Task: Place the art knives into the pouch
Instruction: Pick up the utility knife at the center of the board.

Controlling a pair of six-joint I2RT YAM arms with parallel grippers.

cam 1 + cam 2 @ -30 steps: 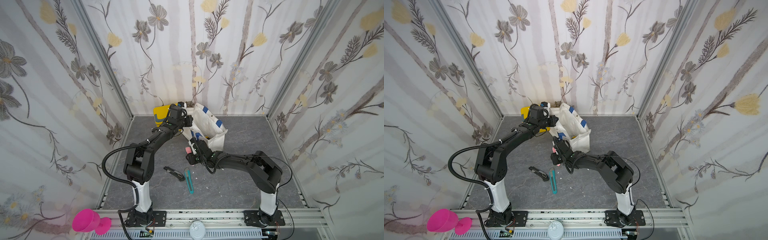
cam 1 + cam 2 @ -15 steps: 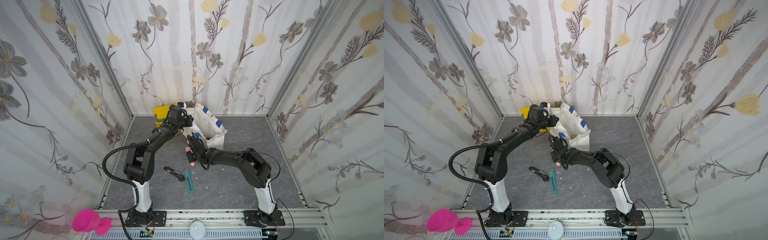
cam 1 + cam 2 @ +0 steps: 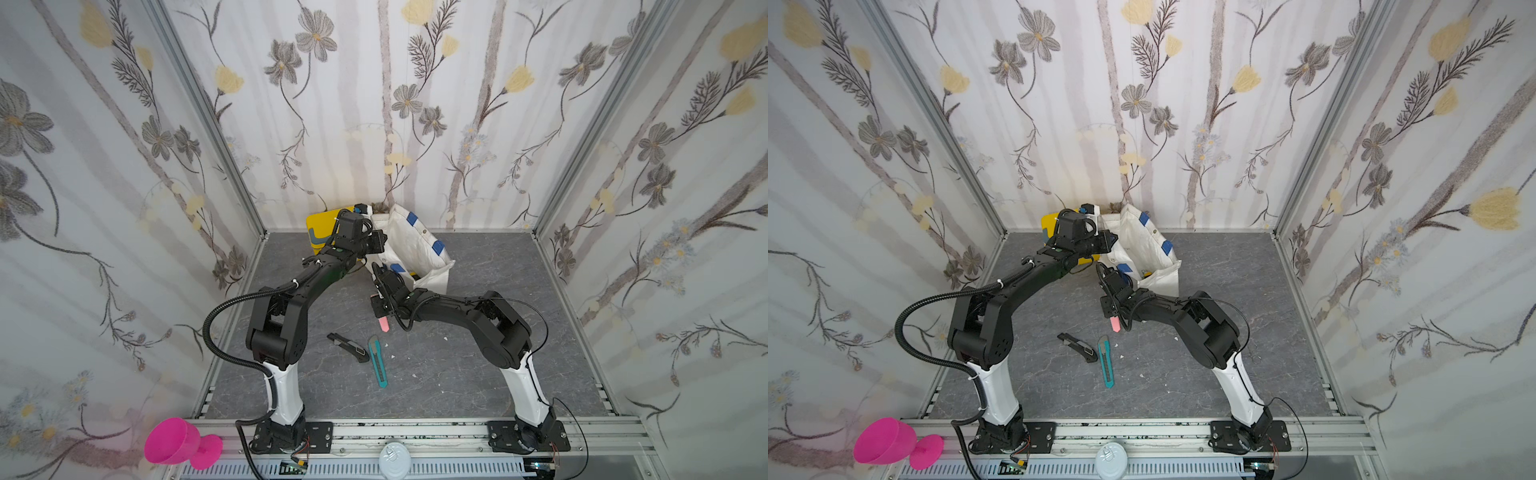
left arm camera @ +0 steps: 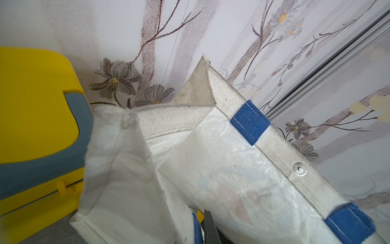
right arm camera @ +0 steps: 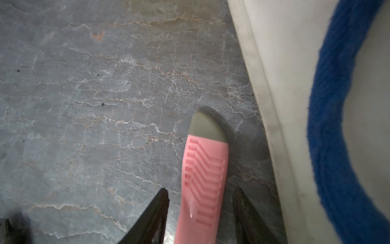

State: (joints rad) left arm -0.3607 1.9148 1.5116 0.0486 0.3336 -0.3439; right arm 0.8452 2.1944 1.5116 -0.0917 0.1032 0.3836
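Grey table (image 3: 478, 374), with the white pouch (image 3: 419, 249) standing open at the back and a yellow box (image 3: 320, 226) beside it against the wall. The left hand (image 3: 377, 243) is pinched together on the pouch's rim. The right hand (image 3: 379, 309) is open around the pink art knife (image 5: 204, 169), which is outside the pouch, just beside its front wall, on the table. A teal knife (image 3: 377, 361) and a black knife (image 3: 349, 343) lie side by side nearer the front.

- The pouch (image 3: 419, 249) stands open by the far wall, with a yellow box (image 3: 322, 226) on its left.
- Its left rim is pinched by the left gripper (image 3: 376, 242).
- The right gripper (image 3: 380, 311) is open around a pink knife (image 3: 384, 324) just in front of it.
- A black knife (image 3: 348, 341) and a teal knife (image 3: 377, 361) lie nearer.
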